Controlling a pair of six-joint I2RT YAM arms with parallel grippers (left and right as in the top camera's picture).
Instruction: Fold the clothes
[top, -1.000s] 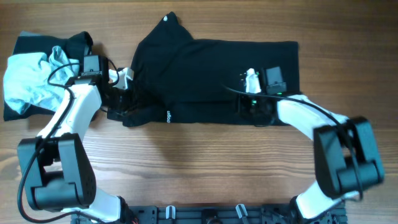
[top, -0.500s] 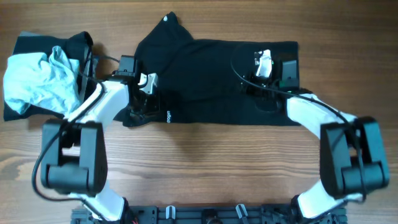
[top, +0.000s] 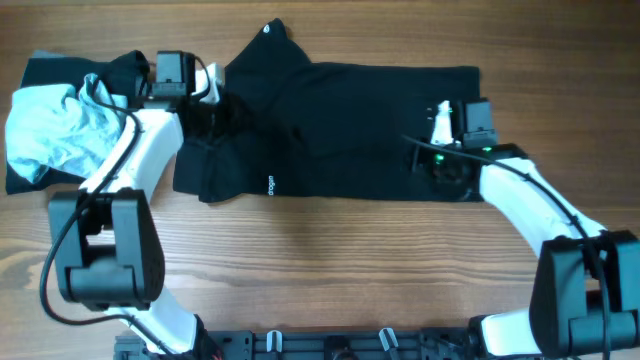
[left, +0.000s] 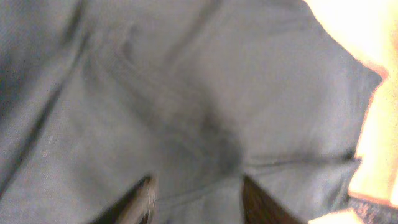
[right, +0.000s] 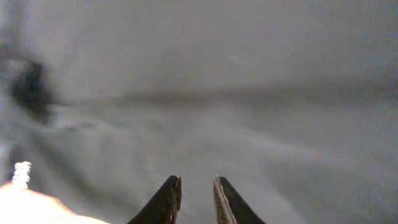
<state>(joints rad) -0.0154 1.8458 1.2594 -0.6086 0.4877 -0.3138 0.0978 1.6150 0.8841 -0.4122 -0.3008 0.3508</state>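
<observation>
The black T-shirt (top: 340, 120) lies spread across the middle of the table, with its white neck tag (top: 268, 28) at the top and tiny white print (top: 270, 185) near the lower hem. My left gripper (top: 214, 115) is over the shirt's left part. In the left wrist view its fingers (left: 198, 190) are wide apart above flat black fabric (left: 186, 93). My right gripper (top: 440, 165) is over the shirt's lower right. In the right wrist view its fingers (right: 197, 185) have a narrow gap, with only fabric (right: 217, 74) beyond them.
A heap of other clothes lies at the far left: a light blue-white garment (top: 50, 125) on a black one (top: 60, 72). Bare wooden table (top: 330, 260) runs along the front. The arm bases stand at the front edge.
My left gripper moved up from the lower hem, and the shirt's lower left edge is in about the same place. My right gripper went up, then back down and right.
</observation>
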